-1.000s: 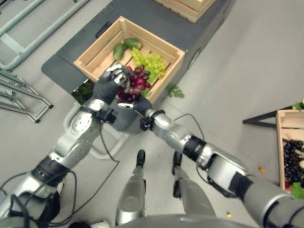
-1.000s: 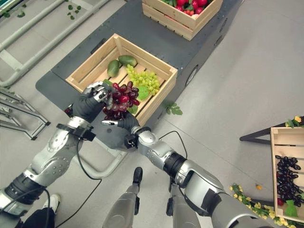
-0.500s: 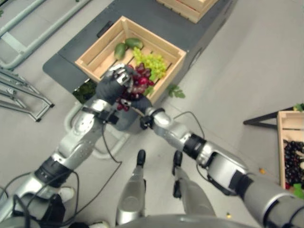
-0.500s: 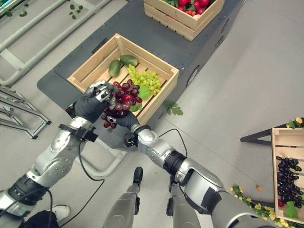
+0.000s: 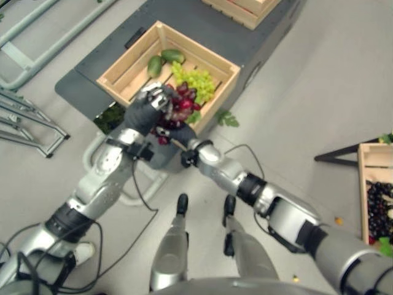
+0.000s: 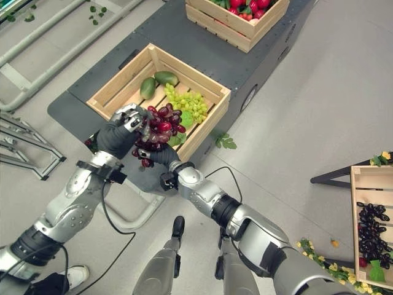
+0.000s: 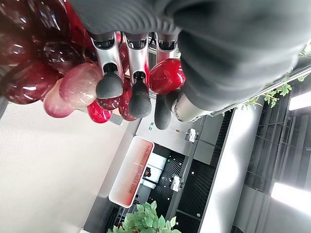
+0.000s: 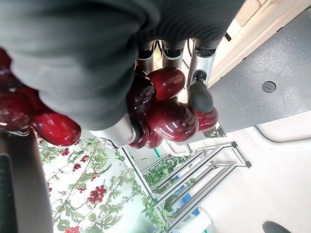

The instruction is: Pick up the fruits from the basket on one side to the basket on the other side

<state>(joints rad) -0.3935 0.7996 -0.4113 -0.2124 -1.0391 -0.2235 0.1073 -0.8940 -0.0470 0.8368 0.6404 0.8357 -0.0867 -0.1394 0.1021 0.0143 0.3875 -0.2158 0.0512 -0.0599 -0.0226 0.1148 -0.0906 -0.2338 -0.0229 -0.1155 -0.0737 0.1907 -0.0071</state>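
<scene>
Both hands curl round the red grape bunch [image 6: 161, 128] over the near rim of the wooden crate [image 6: 113, 91]: left hand [image 6: 116, 136], right hand [image 6: 156, 157]. Uneven release could drop grapes outside.

1. The left hand [image 7: 146, 58] curls its dark-tipped fingers [image 7: 110, 82] around a bunch of red grapes [image 7: 73, 82].
2. Beyond the grapes, a pale floor [image 7: 48, 165].
</scene>
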